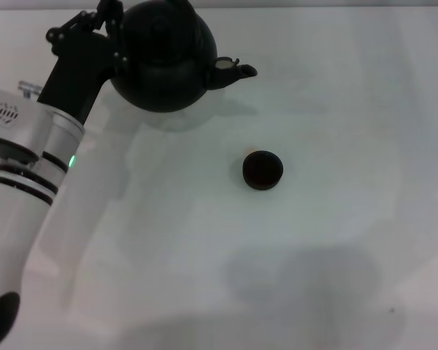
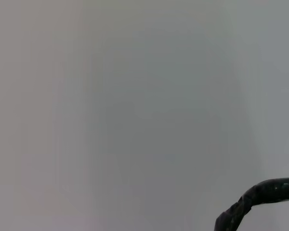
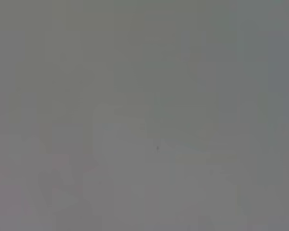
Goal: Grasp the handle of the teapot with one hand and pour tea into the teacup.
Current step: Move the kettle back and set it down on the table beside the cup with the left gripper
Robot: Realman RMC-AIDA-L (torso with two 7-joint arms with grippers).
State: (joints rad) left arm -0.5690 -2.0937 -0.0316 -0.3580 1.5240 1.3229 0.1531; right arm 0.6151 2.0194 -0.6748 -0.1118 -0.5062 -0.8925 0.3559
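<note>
up left, the left tool (image 1: 113, 33) meets the teapot (image 1: 164, 62); grip unclear, arm lettering unreadable.

Left arm stretched forward on the left side, black left gripper (image 1: 111, 29) at far end; finger state unclear.
</note>
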